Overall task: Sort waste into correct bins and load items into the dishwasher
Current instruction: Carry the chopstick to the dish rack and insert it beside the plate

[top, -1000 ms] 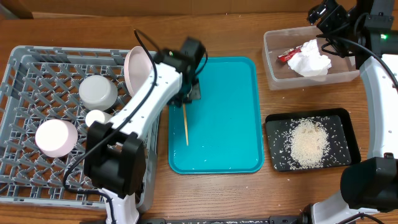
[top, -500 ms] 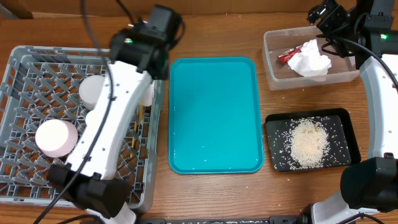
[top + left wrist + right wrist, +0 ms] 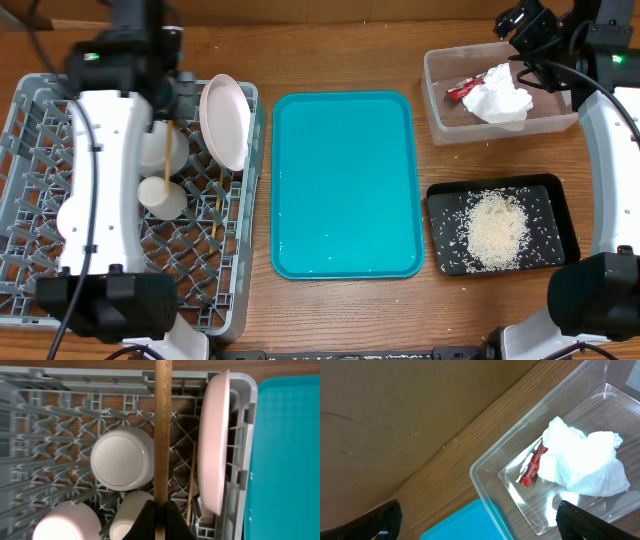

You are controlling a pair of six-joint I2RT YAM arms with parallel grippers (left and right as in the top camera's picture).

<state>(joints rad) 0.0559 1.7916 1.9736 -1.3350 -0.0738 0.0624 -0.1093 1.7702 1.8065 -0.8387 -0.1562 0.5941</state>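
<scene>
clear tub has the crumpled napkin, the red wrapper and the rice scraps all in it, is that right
Not quite. The clear tub holds the crumpled napkin and the red wrapper, but the rice scraps are not in it: they lie in the separate black tray. The overhead view shows this.

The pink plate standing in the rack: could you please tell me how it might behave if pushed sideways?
Standing on edge beside the rack wall, the plate would probably tip flat if pushed. It looks rigid and glossy, so likely slippery and possibly breakable. Being round, it could roll once freed.
</scene>
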